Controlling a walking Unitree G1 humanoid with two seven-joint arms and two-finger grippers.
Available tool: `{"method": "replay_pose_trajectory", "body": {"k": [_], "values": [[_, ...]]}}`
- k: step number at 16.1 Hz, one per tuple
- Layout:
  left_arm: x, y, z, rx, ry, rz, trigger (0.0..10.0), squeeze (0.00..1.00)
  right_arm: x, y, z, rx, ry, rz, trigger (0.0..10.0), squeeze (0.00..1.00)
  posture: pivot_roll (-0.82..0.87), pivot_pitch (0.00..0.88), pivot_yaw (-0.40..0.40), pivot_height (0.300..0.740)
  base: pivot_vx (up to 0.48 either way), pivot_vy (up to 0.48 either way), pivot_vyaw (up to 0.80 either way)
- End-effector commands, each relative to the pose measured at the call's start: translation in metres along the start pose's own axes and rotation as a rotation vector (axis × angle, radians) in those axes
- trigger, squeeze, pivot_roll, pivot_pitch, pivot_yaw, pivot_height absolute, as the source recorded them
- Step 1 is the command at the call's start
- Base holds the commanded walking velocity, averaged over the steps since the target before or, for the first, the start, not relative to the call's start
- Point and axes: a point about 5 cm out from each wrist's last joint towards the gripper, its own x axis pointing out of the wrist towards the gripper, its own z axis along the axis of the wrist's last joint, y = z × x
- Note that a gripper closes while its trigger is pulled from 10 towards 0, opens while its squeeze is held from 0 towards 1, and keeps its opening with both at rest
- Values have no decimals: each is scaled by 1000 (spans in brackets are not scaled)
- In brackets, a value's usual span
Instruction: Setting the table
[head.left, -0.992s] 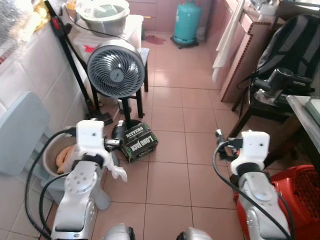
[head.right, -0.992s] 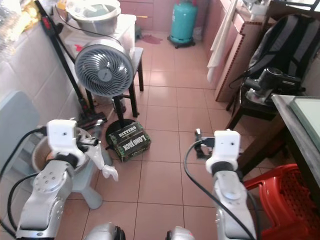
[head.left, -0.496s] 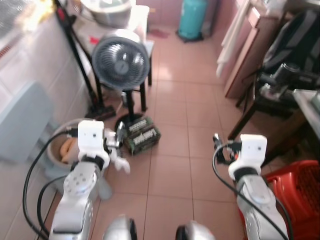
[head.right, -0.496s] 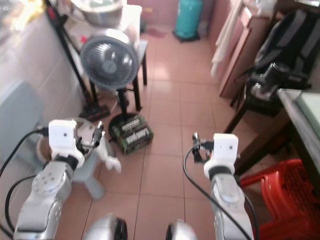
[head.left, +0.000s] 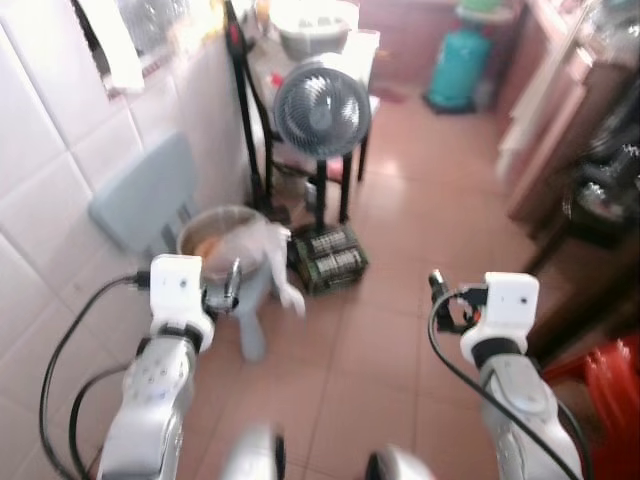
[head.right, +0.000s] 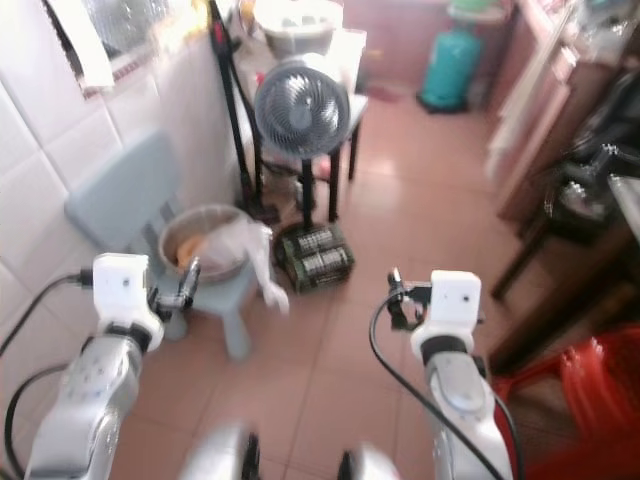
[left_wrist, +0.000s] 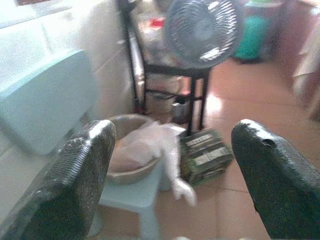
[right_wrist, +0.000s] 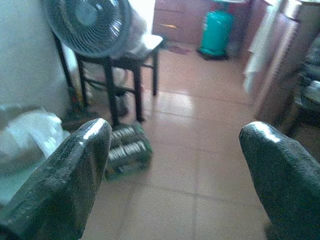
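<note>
Blurred view over a pink tiled floor (head.left: 400, 330). Left pincer (left_wrist: 170, 175) raised at the left, fingers spread wide, gripping nothing; right pincer (right_wrist: 175, 170) raised at the right, likewise spread and empty. Ahead of the left pincer, a round metal bowl (head.left: 215, 232) with a crumpled white plastic bag (head.left: 262, 258) on a pale blue plastic stool (head.left: 250, 300), beside a white tiled wall (head.left: 60, 200). Just beyond, a green printed carton (head.left: 330, 258) on the floor, a grey round fan (head.left: 322, 110) and a teal gas cylinder (head.left: 460, 70) farther back. No tableware recognisable.
</note>
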Motion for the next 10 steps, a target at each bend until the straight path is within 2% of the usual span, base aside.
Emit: {"method": "replay_pose_trajectory", "body": {"k": [1, 5, 10], "values": [[1, -2, 4, 1, -13, -13, 10000, 0, 0, -4, 4, 3, -13, -17, 10000, 0, -2, 0, -17, 719, 0, 0, 0], [2, -1, 5, -12, -13, -16, 10000, 0, 1, -2, 4, 12, -12, -19, 10000, 0, -1, 0, -16, 719, 0, 0, 0], [4, 0, 8, -12, -36, -38, 10000, 0, 3, -2, 3, 17, -4, -22, 10000, 0, 9, 0, -27, 719, 0, 480, -800]]}}
